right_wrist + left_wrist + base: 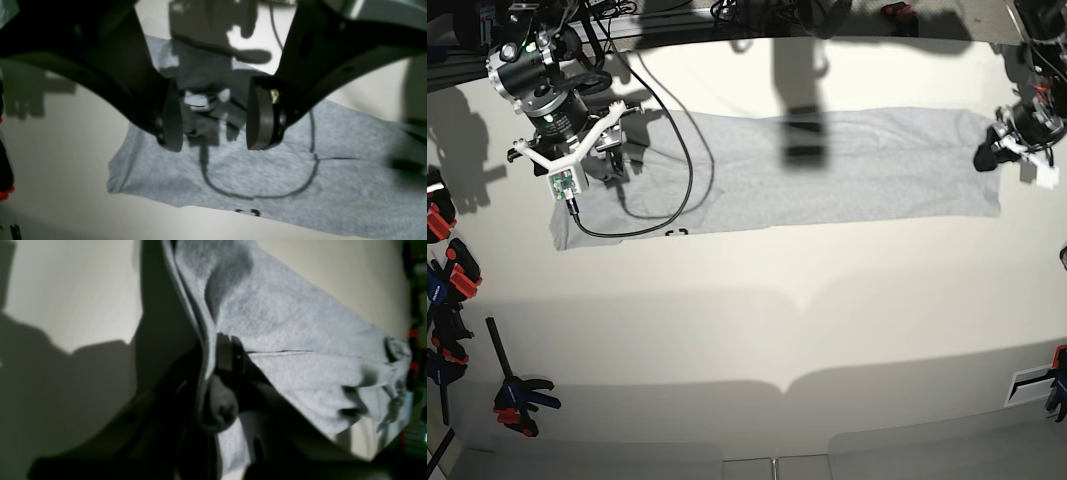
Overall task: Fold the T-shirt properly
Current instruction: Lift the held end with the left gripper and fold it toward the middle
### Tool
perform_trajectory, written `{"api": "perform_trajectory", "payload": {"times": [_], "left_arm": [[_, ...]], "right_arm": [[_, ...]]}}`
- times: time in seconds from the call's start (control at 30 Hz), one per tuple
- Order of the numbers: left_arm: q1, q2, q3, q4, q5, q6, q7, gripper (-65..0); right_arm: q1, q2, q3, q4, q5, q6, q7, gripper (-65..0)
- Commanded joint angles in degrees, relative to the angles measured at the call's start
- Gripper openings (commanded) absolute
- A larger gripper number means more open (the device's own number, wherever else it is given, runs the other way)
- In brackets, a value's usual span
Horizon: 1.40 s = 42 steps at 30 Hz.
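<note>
Item: 1 light heather-grey cotton T-shirt [827, 170], lying as a long narrow band across the far half of the pale table [757, 320], with a trace of black lettering peeking from under its near edge toward the right arm's end. Left gripper [217, 373]: closed on the shirt's end, a fold of grey fabric pinched between its dark pads, the cloth bunching away from the grip. Right gripper [213, 116]: jaws spread wide, empty, hovering over the opposite end, its black cable [677, 170] hanging in the air above the cloth. Step in hand, as judged: lifting one end with the left gripper alone. You have 1 end held; keep the right gripper still, open and high. Keep the cable clear of the fabric so it does not drag. Lift the held end evenly, or the layers may slip apart.
</note>
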Motion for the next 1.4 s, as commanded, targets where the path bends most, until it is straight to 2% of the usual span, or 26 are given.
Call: {"api": "perform_trajectory", "payload": {"times": [0.0,0.07,0.17,0.27,0.4,0.67,0.77,0.9,1.13,1.37], "left_arm": [[-1.5,-2.7,-0.5,0.7,-0.2,-0.3,-1.5,-65.0],[-2.8,-4.5,-0.5,0.7,2.0,1.1,-1.4,-65.0],[-4.2,-7.1,-0.5,0.9,2.8,5.6,-0.7,-65.0],[-4.5,-8.4,-0.4,4.0,2.1,5.6,2.5,-65.0],[-4.0,-7.1,-0.4,12.5,0.9,5.5,5.8,-65.0],[4.3,2.5,-0.3,39.2,1.0,5.4,7.5,-65.0],[8.0,6.1,-0.3,45.8,3.2,5.4,4.4,-65.0],[9.7,10.7,-0.3,47.1,11.6,5.5,-3.5,-65.0],[9.7,19.4,-0.3,47.1,12.5,5.6,-2.3,-65.0],[9.6,25.7,-0.3,47.1,12.4,5.4,-4.3,-65.0]], "right_arm": [[0.1,0.3,0.2,1.3,0.4,0.0,1.2,-35.3],[0.1,0.3,0.2,1.3,0.4,0.0,1.2,-35.3],[0.1,0.3,0.2,1.3,0.4,0.0,1.1,-35.3],[0.1,0.3,0.2,1.3,0.4,0.0,1.1,-35.3],[0.2,0.3,0.2,1.3,0.4,0.0,1.4,-35.3],[0.3,0.3,0.2,1.3,0.4,0.0,1.3,-35.3],[0.3,0.3,0.2,1.3,0.4,0.0,1.3,-35.3],[0.3,0.3,0.2,1.3,0.4,0.0,1.3,-35.3],[0.3,0.3,0.2,1.3,0.4,0.0,1.3,-35.3],[0.3,0.3,0.2,1.3,0.4,0.0,0.9,-35.3]]}}
